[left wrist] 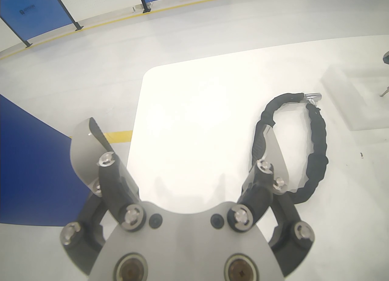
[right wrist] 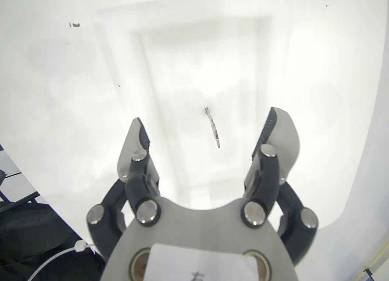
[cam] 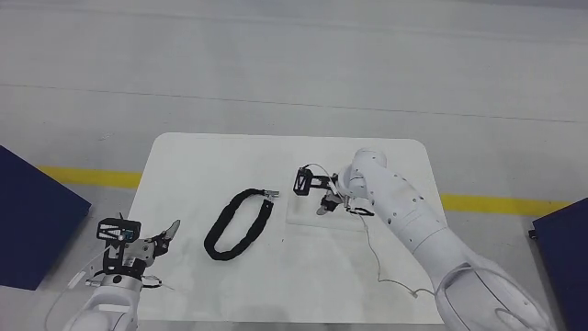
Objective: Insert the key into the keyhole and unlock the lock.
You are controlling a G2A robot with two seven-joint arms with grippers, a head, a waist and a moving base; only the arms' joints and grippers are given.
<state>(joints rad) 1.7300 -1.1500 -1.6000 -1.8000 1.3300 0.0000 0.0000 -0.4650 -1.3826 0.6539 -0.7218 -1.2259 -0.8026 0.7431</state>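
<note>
The key (right wrist: 213, 127) sits in the tray (right wrist: 118, 51). The right gripper (right wrist: 206, 120) hangs above it, fingers (right wrist: 278, 133) spread wide and empty, probably to grasp it. The lock (cam: 241, 223) lies beside the tray, and the left gripper (left wrist: 179, 127), also spread and empty, is beyond.

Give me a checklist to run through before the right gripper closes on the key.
1. Right gripper open: ok.
2. Key lined up between its fingers, in the white tray: ok.
3. Gripper low enough to grasp the key: not ok, still too high.
4. Chain lock lying free on the table: ok.
5. Lock's metal end turned toward the tray: ok.
6. Left gripper steadying the lock: not ok, open and apart from it.
</note>
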